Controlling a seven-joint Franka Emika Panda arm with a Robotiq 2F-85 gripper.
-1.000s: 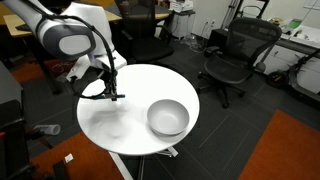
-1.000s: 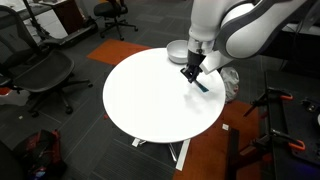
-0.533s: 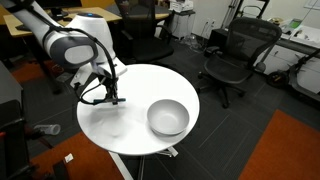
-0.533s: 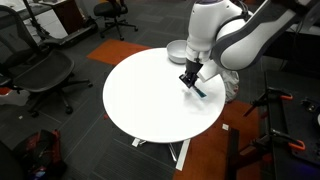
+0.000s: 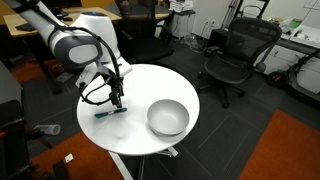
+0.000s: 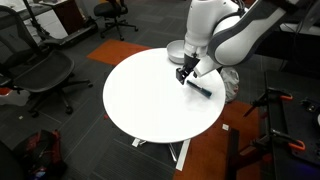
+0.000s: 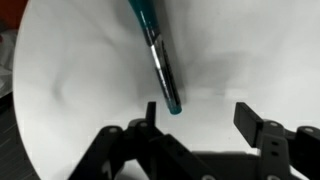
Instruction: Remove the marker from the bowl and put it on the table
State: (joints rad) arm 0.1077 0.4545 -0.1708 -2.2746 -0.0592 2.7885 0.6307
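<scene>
The teal marker (image 7: 157, 55) lies flat on the white table (image 7: 70, 80), its tip just ahead of my gripper (image 7: 198, 112), whose jaws stand wide apart with nothing between them. In both exterior views the marker (image 5: 105, 113) (image 6: 200, 88) rests on the table (image 5: 140, 85) (image 6: 150, 100) right beside the gripper (image 5: 117, 101) (image 6: 183, 77), which hangs just above the top. The silver bowl (image 5: 168, 117) (image 6: 177, 50) stands apart near the table's edge and looks empty.
Black office chairs (image 5: 232, 55) (image 6: 45, 70) stand around the table. Wooden desks (image 5: 30, 25) are behind the arm. A dark cable (image 5: 93, 92) loops from the wrist over the tabletop.
The jaws have opened and let go of the marker, which now lies on the table. The gripper has moved slightly down.
</scene>
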